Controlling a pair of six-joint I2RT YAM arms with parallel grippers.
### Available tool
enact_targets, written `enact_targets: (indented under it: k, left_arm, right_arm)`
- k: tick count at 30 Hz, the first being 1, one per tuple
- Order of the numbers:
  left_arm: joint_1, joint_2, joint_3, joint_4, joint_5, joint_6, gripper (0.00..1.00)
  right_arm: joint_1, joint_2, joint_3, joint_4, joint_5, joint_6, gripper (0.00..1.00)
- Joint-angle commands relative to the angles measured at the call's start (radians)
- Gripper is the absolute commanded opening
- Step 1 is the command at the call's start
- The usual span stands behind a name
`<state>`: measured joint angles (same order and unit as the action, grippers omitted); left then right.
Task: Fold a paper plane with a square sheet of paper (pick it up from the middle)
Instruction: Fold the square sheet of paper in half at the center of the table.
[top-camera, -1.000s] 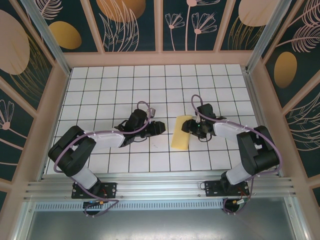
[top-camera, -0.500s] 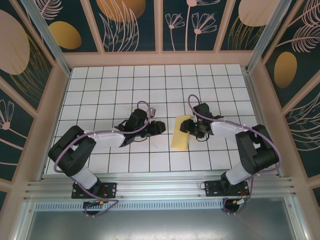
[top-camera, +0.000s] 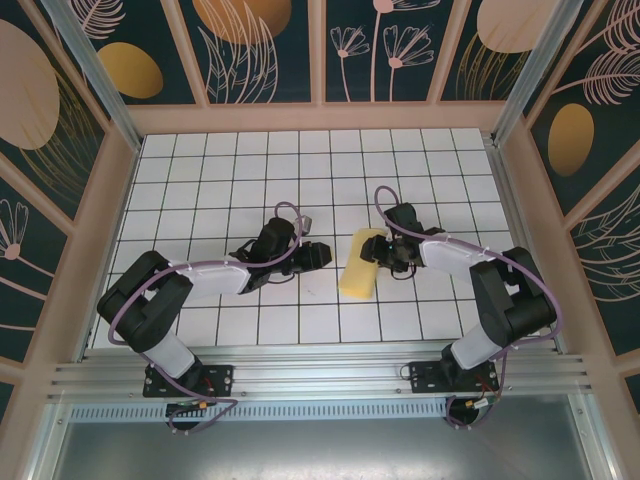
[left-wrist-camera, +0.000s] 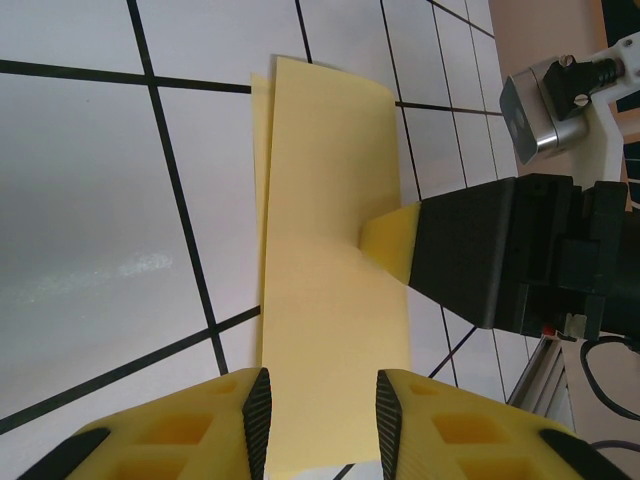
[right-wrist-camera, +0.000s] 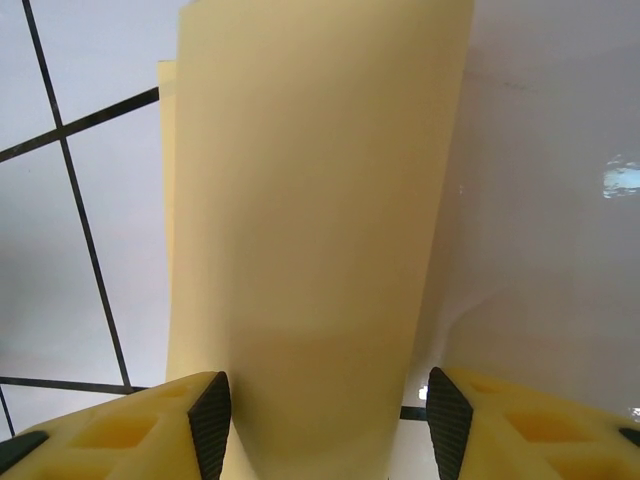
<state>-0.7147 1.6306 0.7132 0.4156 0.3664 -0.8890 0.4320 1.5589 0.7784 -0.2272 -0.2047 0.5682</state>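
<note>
Centrally placed: sheet of paper (top-camera: 358, 268), pale yellow, folded into a long narrow strip with a second layer showing along one long edge. It lies on the white gridded table (top-camera: 200, 170) between the two grippers, running slightly aslant from far to near.

Right gripper (top-camera: 383, 257): at the strip's right side and over it. In the right wrist view the paper (right-wrist-camera: 310, 200) runs up between the two yellow fingers, and the claw (right-wrist-camera: 328, 420) is released, one black pad on either side of the strip, with a sliver of table showing beside the right-hand pad. In the left wrist view one yellow fingertip of this gripper (left-wrist-camera: 388, 240) meets the strip's (left-wrist-camera: 330, 250) edge.

Left gripper (top-camera: 322, 254): raised above the table, just beside the strip's left edge. Claw (left-wrist-camera: 322, 405) released, pads a modest gap apart, nothing clamped; the strip's near end shows in that gap.

Surroundings: dark panels with leaf and disc motifs (top-camera: 260, 40) round the table; aluminium rail (top-camera: 320, 385) at the near edge, carrying both arm bases.
</note>
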Motion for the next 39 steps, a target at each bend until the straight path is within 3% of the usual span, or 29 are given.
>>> enact_targets:
  k: [1, 8, 39]
  left_arm:
    - [-0.006, 0.016, 0.026, 0.017, 0.022, -0.005, 0.35]
    - [-0.005, 0.015, 0.023, 0.014, 0.023, -0.002, 0.35]
    - [-0.005, 0.03, 0.05, -0.002, 0.038, 0.006, 0.34]
  right_arm:
    - [0.005, 0.024, 0.024, -0.032, 0.019, -0.001, 0.57]
    - [0.004, 0.034, 0.024, -0.073, 0.032, -0.079, 0.56]
    - [0.004, 0.091, 0.046, -0.078, 0.025, -0.145, 0.57]
